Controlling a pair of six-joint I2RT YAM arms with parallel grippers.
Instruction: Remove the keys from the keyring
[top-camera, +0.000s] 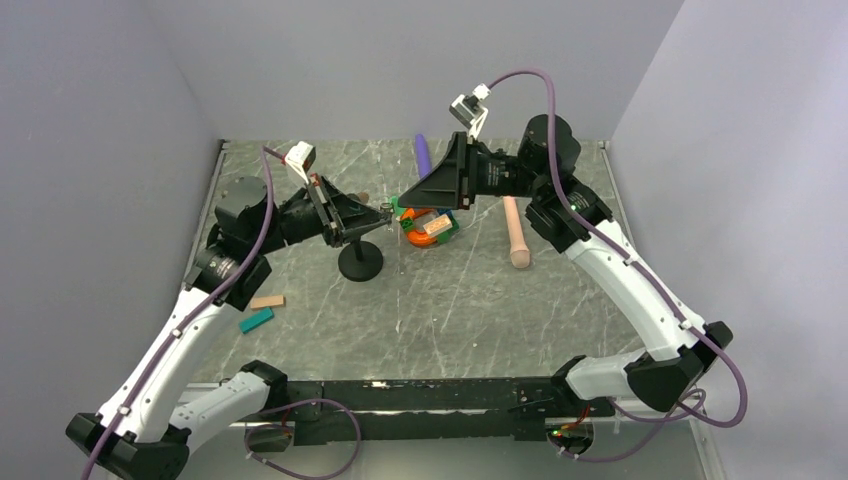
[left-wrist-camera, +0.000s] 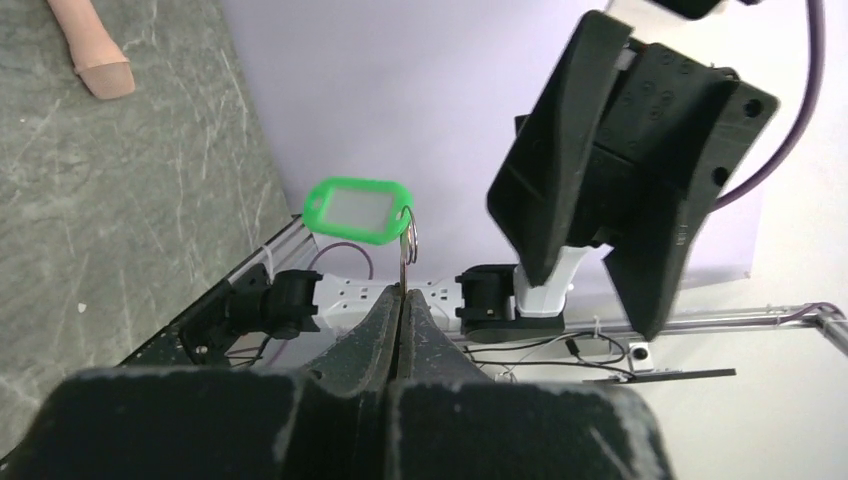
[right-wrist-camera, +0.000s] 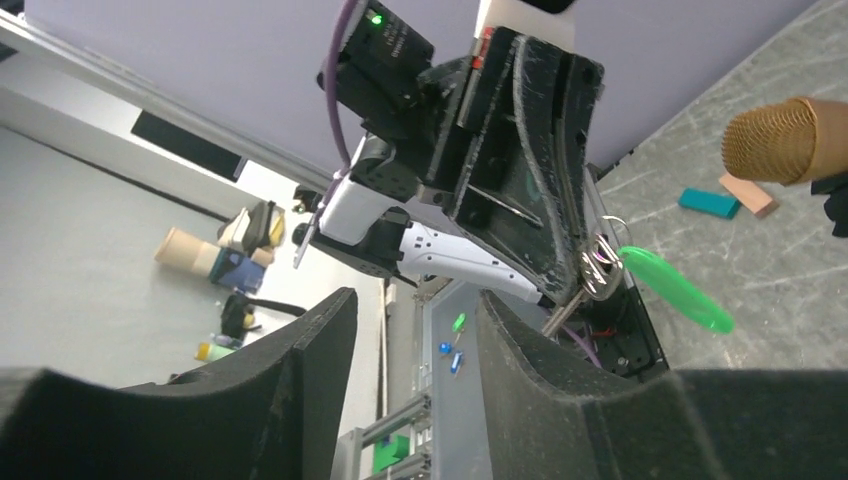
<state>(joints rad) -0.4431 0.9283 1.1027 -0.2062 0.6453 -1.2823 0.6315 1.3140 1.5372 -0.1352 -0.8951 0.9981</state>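
Note:
My left gripper (top-camera: 385, 212) is shut on a thin metal key (left-wrist-camera: 404, 268), seen edge-on and held up above the table. A small silvery keyring (left-wrist-camera: 412, 230) hangs on the key's head, and a bright-green key tag (left-wrist-camera: 357, 210) hangs on the ring. My right gripper (top-camera: 405, 200) is open and empty, its tips just beside the ring and tag. In the right wrist view the keyring (right-wrist-camera: 598, 262), the key (right-wrist-camera: 562, 313) and the green tag (right-wrist-camera: 676, 289) hang at the left fingers (right-wrist-camera: 545, 200), just right of my open right gripper (right-wrist-camera: 415, 310).
An orange clamp-like toy (top-camera: 430, 228) lies under the grippers. A black round-based stand (top-camera: 360, 262) is to the left of it. A wooden peg (top-camera: 517, 235) lies to the right and a purple stick (top-camera: 422, 152) at the back. A teal block (top-camera: 256, 320) and a tan block (top-camera: 267, 301) lie at the left.

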